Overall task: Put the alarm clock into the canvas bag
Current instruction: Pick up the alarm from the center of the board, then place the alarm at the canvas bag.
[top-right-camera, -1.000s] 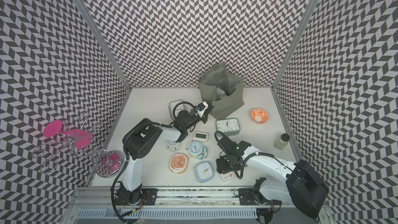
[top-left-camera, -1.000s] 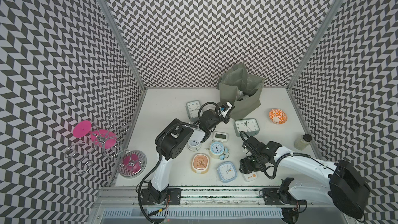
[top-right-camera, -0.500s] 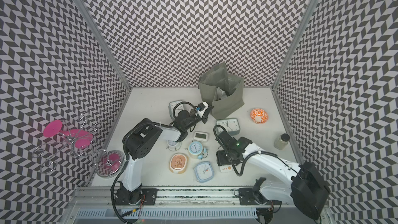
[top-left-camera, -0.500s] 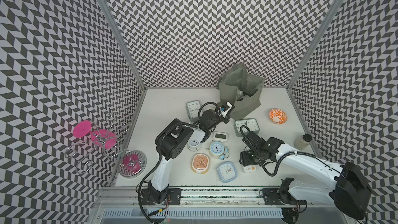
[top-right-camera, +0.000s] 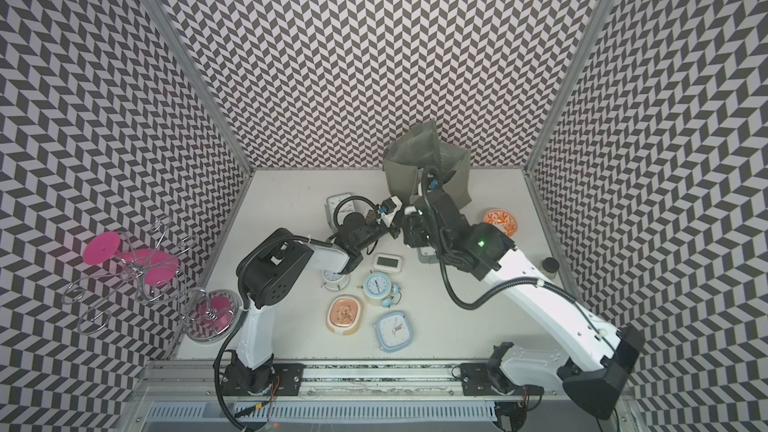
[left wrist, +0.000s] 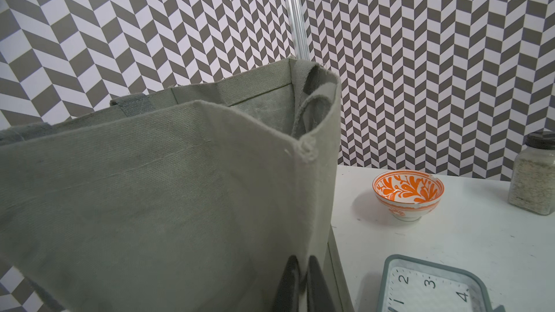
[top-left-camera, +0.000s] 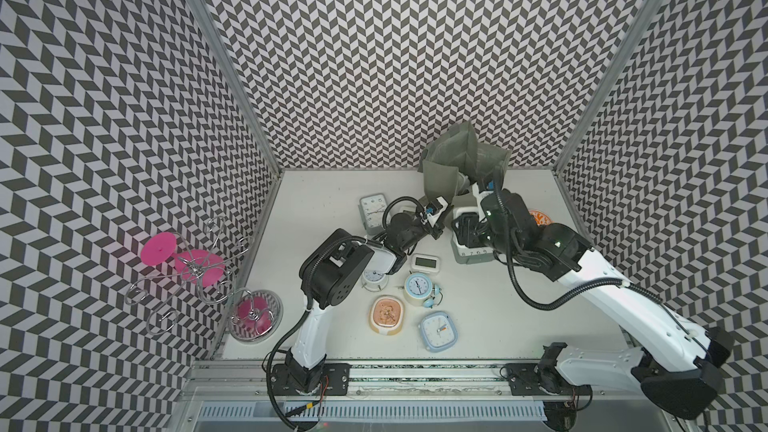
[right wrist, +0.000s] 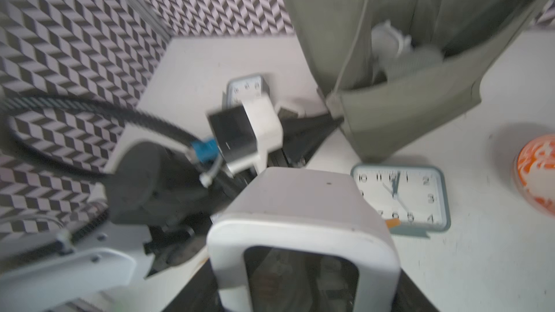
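Inside right claw (right wrist: 303,277), white alarm clock (right wrist: 300,202)

The canvas bag (top-left-camera: 446,160) is a grey-green fabric tote with a paler lining. It stands upright at the back of the desk (top-left-camera: 324,201), its mouth open and one side wall folded inward. The alarm clock (right wrist: 300,205), a small white box with rounded corners and a dark window, is held by the right gripper (right wrist: 303,277) above the desk, near the front of the bag
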You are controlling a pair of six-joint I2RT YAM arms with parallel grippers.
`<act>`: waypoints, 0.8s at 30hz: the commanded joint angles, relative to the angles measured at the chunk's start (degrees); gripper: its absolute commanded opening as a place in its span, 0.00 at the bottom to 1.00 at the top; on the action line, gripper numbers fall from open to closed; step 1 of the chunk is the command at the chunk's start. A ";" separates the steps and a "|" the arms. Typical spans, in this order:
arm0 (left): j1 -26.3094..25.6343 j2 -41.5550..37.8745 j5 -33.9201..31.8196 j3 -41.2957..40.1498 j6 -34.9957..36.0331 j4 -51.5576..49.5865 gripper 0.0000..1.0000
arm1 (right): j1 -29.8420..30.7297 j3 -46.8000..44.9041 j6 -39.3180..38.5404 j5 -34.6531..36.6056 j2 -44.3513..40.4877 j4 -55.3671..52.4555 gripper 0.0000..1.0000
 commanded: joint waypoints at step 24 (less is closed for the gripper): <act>-0.96 -0.08 0.58 0.46 -0.49 0.41 0.10 | -21.46 39.43 -24.69 -2.87 41.57 10.65 0.61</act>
